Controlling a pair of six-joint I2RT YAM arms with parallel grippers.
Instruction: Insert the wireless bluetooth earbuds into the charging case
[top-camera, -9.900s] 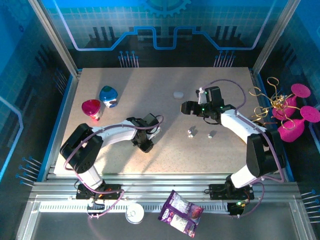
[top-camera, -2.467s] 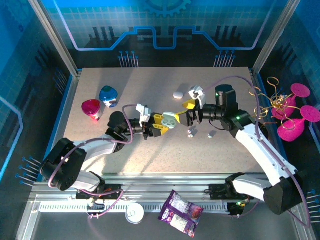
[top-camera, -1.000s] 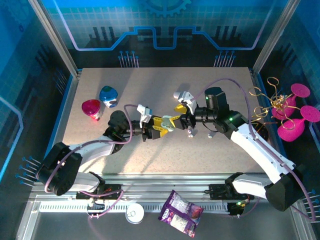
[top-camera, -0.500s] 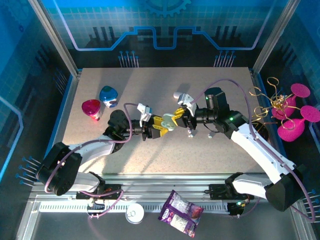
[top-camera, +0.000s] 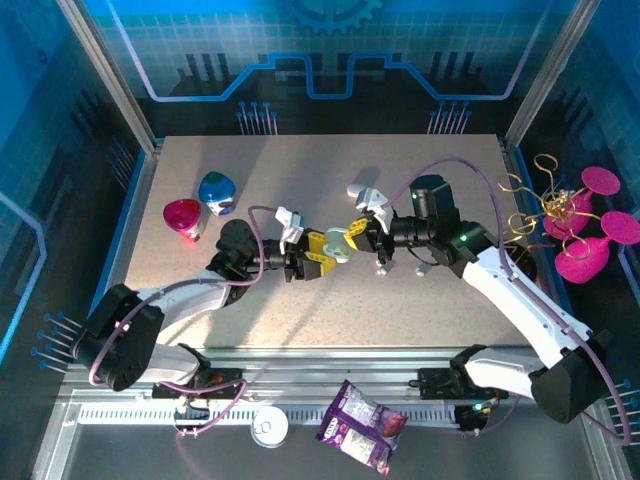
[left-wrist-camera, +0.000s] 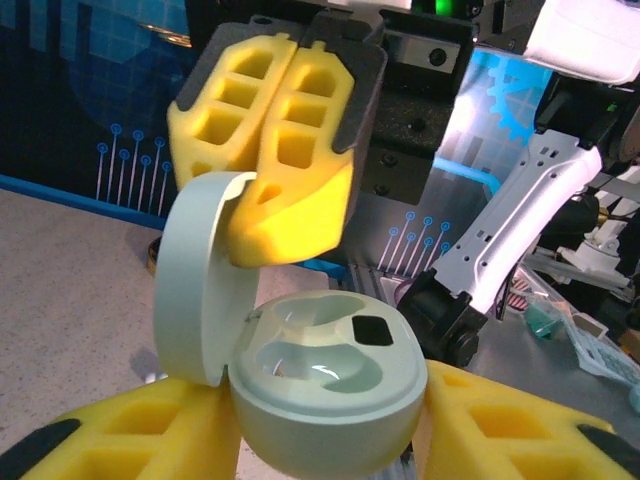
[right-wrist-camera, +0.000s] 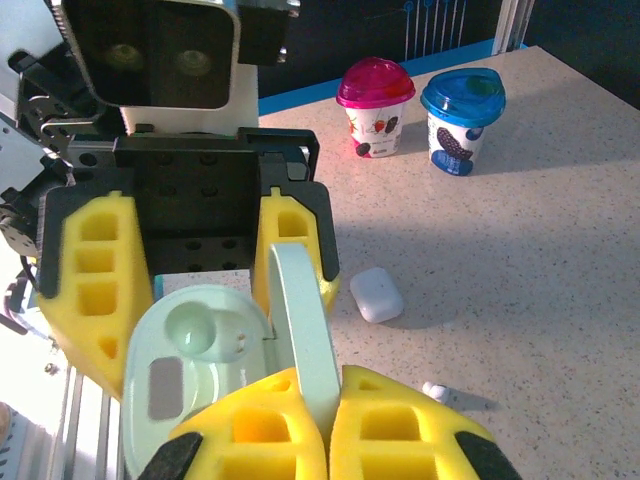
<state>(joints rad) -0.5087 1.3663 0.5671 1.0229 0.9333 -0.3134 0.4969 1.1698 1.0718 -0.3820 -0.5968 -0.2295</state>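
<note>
Over the middle of the table (top-camera: 300, 160) the two arms meet in the air. The left gripper (top-camera: 312, 252) clasps the base of the open mint charging case (left-wrist-camera: 320, 390) between its yellow pads. The right gripper (top-camera: 352, 233), pressed together, pinches the upright lid (left-wrist-camera: 195, 280). A white case (right-wrist-camera: 378, 295) lies just beyond them. Two earbuds (top-camera: 381, 266) lie on the table, near-right of the grippers and apart from the mint charging case.

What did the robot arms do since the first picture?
The left pincer came up holding the mint case. The right pincer swung toward it and closed on its open lid. The white case, pink cup, blue cup and loose earbuds stayed put.
</note>
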